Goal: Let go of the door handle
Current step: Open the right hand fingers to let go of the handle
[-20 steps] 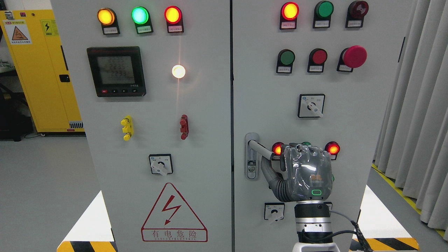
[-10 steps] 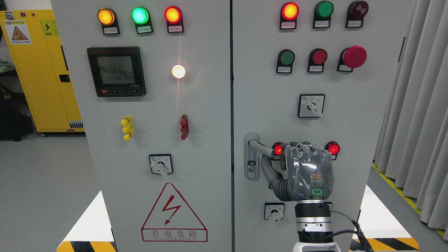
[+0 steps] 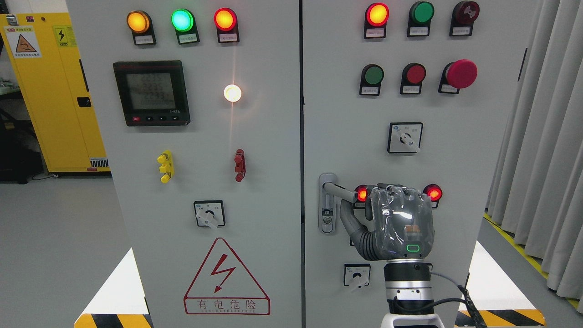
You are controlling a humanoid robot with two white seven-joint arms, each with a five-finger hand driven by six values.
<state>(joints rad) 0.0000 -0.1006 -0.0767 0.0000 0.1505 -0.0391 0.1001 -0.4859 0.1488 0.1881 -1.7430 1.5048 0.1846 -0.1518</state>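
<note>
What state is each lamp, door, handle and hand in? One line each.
Right hand: closed, with its thumb under the door handle.
Door handle: turned sideways.
Doors: closed.
Top left lamps: all three lit.
White lamp: lit.
Top right red lamp: lit.
Green lamp beside it: off.

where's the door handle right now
In the head view, the door handle sits low on the right cabinet door's left edge, sticking out toward the right hand, beside a lit red lamp.
</note>
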